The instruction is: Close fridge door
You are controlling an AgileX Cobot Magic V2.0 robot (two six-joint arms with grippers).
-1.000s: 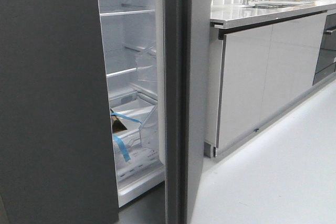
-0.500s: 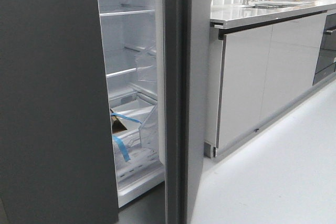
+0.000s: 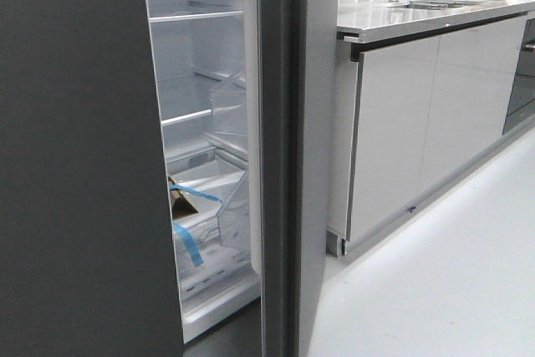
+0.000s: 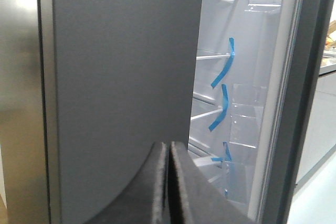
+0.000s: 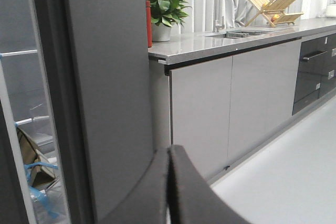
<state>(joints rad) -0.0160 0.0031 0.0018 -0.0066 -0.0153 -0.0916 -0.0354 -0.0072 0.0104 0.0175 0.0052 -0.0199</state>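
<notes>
The fridge door [image 3: 282, 165] stands open, seen edge-on in the front view: dark thick edge, white inner rim, clear bins on its inner side. It also shows in the left wrist view [image 4: 296, 103] and the right wrist view [image 5: 107, 77]. My left gripper [image 4: 168, 148] is shut and empty, in front of another dark grey panel [image 4: 126, 66] near that panel's edge. My right gripper [image 5: 169, 150] is shut and empty, low in front of the door's outer face. I cannot tell if either touches. Neither gripper shows in the front view.
The other dark panel [image 3: 75, 165] fills the left. Between it and the door are white shelves [image 3: 196, 114], blue tape [image 3: 191, 244] and a cardboard box [image 3: 180, 205]. Right of the door are pale cabinet fronts [image 3: 393, 123], a counter [image 3: 418, 18] and pale floor [image 3: 451, 273].
The front view has shifted a little: the left panel's edge sits further left and the counter slightly higher. The door still stands open about as before.
</notes>
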